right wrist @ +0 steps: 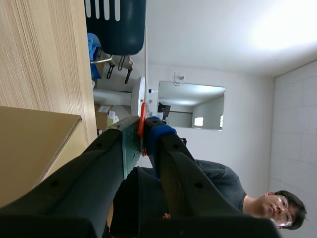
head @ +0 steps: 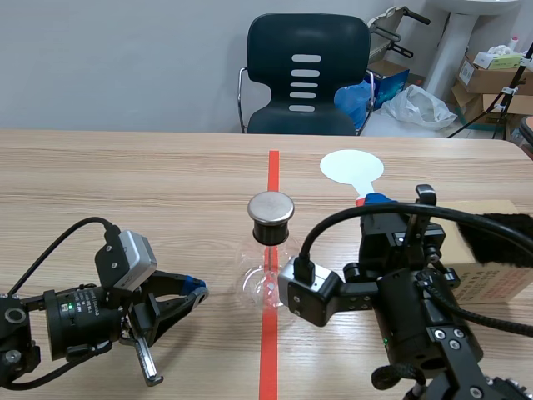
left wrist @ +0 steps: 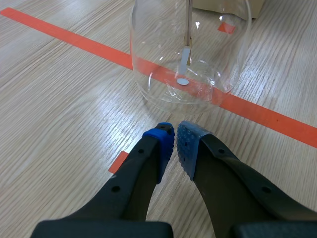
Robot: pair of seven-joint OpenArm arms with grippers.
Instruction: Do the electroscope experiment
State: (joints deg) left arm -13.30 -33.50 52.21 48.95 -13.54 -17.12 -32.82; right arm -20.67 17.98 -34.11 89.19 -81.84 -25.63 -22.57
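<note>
- The electroscope (head: 268, 250), a clear glass flask with a round metal cap (head: 271, 207), stands mid-table on the red tape line (head: 272, 333), about halfway between the left and right edges. A thin foil leaf (left wrist: 184, 59) hangs inside it.
- The left gripper (head: 193, 293) lies low on the table on the flask's left-edge side. Its pads are nearly touching and hold nothing, with the glass just ahead of them. Any forward drift would likely nudge the flask off the tape line or tip it.
- The right gripper (head: 372, 200) is clamped on the red handle of a white paddle (head: 351, 168), raised past the flask toward the table's far edge. The hold looks narrow, so the disc may swivel or slip when swung to the cap.
- A hard or off-centre touch on the cap could topple the flask, which looks top-heavy.
- A cardboard box (head: 491, 279) with black fur (head: 500, 237) on top sits by the table's right edge, beside the right arm. Brushing either on the way could bleed off the paddle's charge, and the leaf would then probably not stir.
</note>
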